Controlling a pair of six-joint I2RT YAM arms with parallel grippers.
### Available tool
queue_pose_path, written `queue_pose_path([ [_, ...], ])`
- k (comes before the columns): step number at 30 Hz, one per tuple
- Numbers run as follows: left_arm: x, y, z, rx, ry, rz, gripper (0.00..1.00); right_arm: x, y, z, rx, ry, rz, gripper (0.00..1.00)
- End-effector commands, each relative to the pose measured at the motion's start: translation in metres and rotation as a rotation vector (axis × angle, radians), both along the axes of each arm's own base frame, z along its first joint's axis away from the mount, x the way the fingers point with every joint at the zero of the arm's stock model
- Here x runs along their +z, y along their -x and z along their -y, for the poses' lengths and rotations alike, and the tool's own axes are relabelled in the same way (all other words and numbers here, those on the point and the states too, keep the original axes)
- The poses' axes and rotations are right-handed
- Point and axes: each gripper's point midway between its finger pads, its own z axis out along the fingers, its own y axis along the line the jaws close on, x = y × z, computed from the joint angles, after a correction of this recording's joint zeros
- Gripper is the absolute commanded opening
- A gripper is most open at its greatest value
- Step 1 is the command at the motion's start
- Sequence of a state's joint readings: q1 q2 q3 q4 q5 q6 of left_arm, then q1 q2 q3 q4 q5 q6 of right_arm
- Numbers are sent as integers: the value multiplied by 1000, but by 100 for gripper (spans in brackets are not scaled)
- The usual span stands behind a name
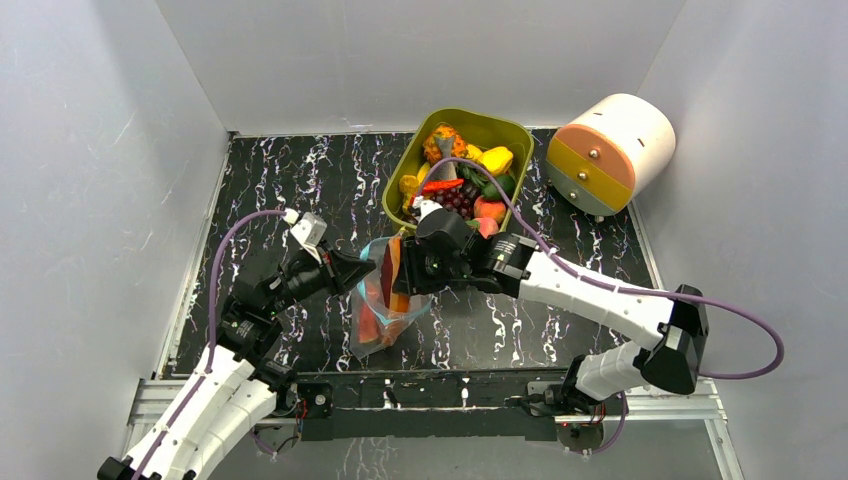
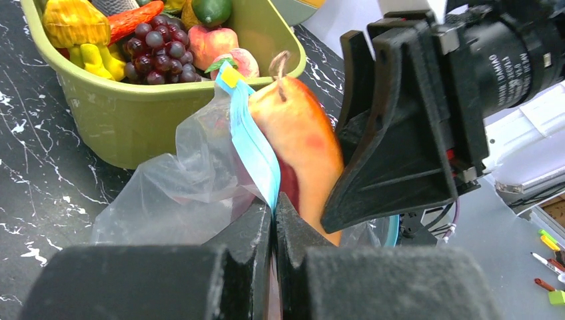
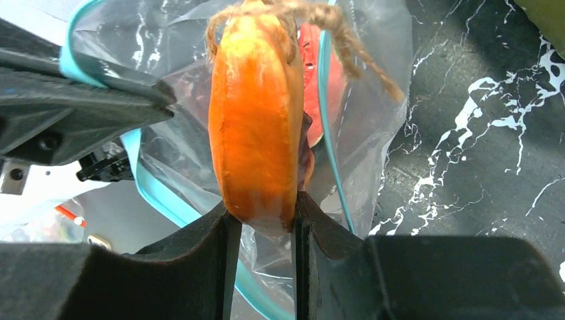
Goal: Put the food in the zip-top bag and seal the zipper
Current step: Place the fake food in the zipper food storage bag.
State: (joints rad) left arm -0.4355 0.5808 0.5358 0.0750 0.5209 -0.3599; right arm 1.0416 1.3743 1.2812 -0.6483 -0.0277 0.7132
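The left fingers [image 2: 256,230] were clamped on the zipper [image 2: 256,150]; the right fingers [image 3: 206,250] gripped an orange food piece [image 3: 256,120] at the zip-top bag [image 2: 173,193] mouth. The piece could have snagged the rim and pulled it free.

Left gripper [image 2: 274,205] pinched tight — right gripper [image 3: 261,215] clamped, facing it.

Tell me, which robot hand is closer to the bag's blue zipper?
Left. The left gripper pinches the zipper; the right gripper holds an orange toy food at the bag mouth, beside the strip.
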Motion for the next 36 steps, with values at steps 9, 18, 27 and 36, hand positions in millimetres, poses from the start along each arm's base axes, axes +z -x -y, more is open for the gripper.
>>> queue_pose_path([
  [9,12,2,5,-40,37,58,0,-9,-8,-4,-55,60,21,20],
  [18,18,5,7,-54,72,82,0,-24,-3,-16,-19,110,6,27],
  [27,25,10,10,-83,98,99,0,17,-14,-10,-77,48,99,39],
  [36,27,15,10,-97,119,104,0,31,-20,2,-143,-13,158,13],
])
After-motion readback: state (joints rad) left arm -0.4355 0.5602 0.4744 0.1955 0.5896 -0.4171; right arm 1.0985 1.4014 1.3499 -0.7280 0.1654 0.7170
